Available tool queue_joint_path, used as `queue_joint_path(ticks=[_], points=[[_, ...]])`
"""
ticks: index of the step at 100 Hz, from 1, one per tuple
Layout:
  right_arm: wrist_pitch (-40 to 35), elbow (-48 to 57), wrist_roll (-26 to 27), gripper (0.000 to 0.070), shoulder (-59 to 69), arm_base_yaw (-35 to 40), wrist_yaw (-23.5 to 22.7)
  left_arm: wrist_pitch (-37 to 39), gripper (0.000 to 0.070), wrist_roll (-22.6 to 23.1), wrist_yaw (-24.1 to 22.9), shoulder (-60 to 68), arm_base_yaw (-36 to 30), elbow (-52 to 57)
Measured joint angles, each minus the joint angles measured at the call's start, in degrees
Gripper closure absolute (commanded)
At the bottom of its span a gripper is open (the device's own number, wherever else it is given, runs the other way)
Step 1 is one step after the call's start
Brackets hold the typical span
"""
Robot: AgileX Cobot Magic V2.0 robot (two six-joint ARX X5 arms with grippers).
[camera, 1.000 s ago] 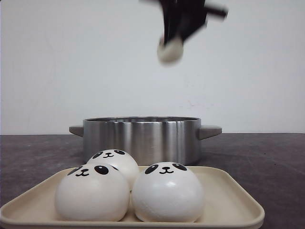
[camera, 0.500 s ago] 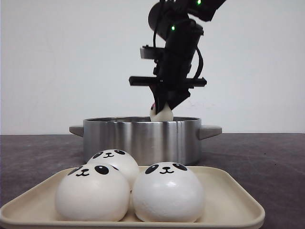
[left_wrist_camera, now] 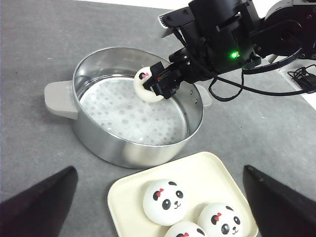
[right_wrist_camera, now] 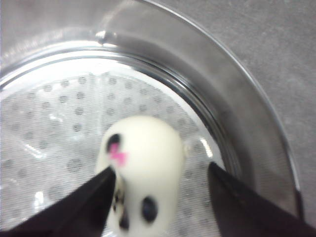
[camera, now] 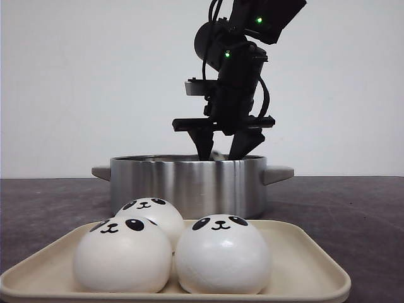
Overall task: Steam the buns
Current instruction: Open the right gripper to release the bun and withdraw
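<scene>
My right gripper [camera: 222,153] hangs over the steel pot [camera: 189,183] with its jaws spread open. One panda bun [right_wrist_camera: 140,170] lies blurred between its fingers, clear of one finger, over the perforated liner inside the pot; it also shows in the left wrist view [left_wrist_camera: 145,85]. Three more buns sit on the cream tray [camera: 303,252]: two in front [camera: 123,255] [camera: 221,252] and one behind [camera: 151,211]. My left gripper [left_wrist_camera: 159,169] is open and empty, high above the tray [left_wrist_camera: 212,173] and its buns [left_wrist_camera: 165,201].
The pot has two grey side handles [camera: 278,173] and stands just behind the tray on a dark grey table [camera: 353,214]. A white wall is behind. Cables lie at the table's far edge [left_wrist_camera: 302,76].
My right gripper came down from high above to the pot's rim with the bun. Its jaws have spread, and the bun has dropped below the rim in the front view.
</scene>
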Motion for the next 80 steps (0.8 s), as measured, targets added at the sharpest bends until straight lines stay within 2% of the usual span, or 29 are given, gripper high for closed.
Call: queue_joint_path(ticks=[17, 34, 37, 40, 48, 49, 70, 80], points=[[-0.8, 0.1, 0.0, 0.0275, 0.0, 0.0, 2.0, 0.0, 0.0, 0.0, 0.0, 0.0, -0.4, 0.0], [-6.6, 3.8, 0.0, 0.0291, 0.0, 0.0, 2.1, -1.1, 0.0, 0.0, 0.0, 0.0, -0.4, 0.0], [-7.7, 5.0, 0.0, 0.0328, -0.2, 0.0, 2.1, -1.4, 0.0, 0.0, 0.0, 0.0, -0.4, 0.0], [-8.5, 5.9, 0.0, 0.0397, -0.5, 0.0, 2.1, -1.6, 0.0, 0.0, 0.0, 0.0, -0.4, 0.0], [-11.3, 7.2, 0.0, 0.0686, -3.1, 0.4, 1.9, -1.8, 0.0, -0.1, 0.0, 0.5, -0.4, 0.0], [-11.6, 7.2, 0.0, 0.07, -3.6, 0.5, 1.9, -1.8, 0.0, -0.1, 0.0, 0.7, -0.4, 0.0], [-18.1, 7.5, -0.2, 0.0693, -20.9, 7.9, 2.3, -2.1, 0.0, -0.9, 0.2, 7.4, -2.8, 0.0], [-19.9, 7.9, -0.3, 0.0693, -30.1, 13.7, 5.7, -1.6, 0.0, -2.6, 0.2, 13.0, -5.3, 0.0]])
